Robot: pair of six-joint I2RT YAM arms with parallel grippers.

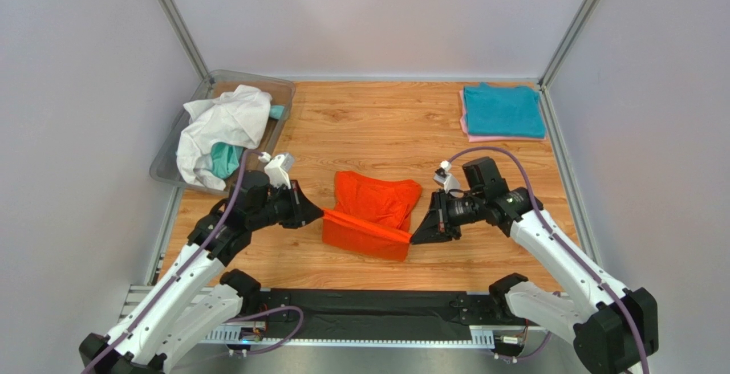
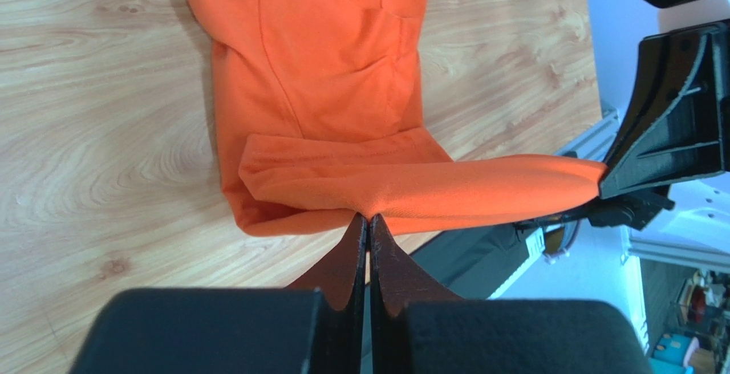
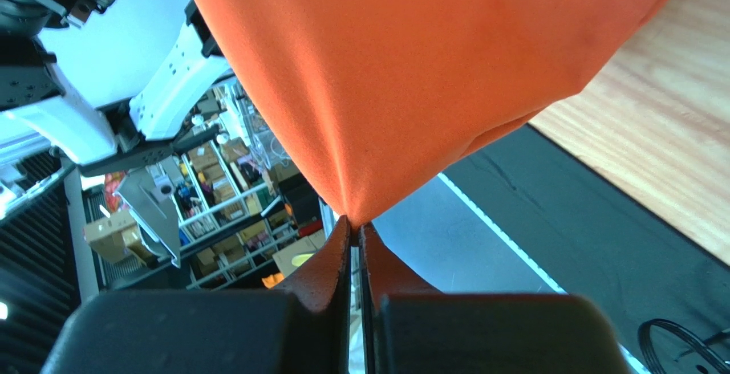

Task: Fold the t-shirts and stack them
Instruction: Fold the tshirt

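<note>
Clear plastic at the far left: a bin sits at the left edge of the wooden table. A crumpled white t-shirt spills over its rim, and some teal cloth shows beneath it. The left arm reaches past the bin's near corner, close beside it.

The left gripper is clamped tight on the left end of the orange t-shirt, its fingertips pressed together with the cloth pinched between them. The shirt lies mid-table. Its far part rests flat on the wood, while its near edge, doubled over, is lifted and drawn into a band between the two arms. Below that band, along the table's near side, runs a black strip.

The right gripper is likewise closed on the band's right end; from its wrist camera the orange cloth fans out from the pinched tips.

At the far right corner, well apart from both arms, a folded teal t-shirt lies on a folded pink t-shirt, whose edge peeks out.
</note>
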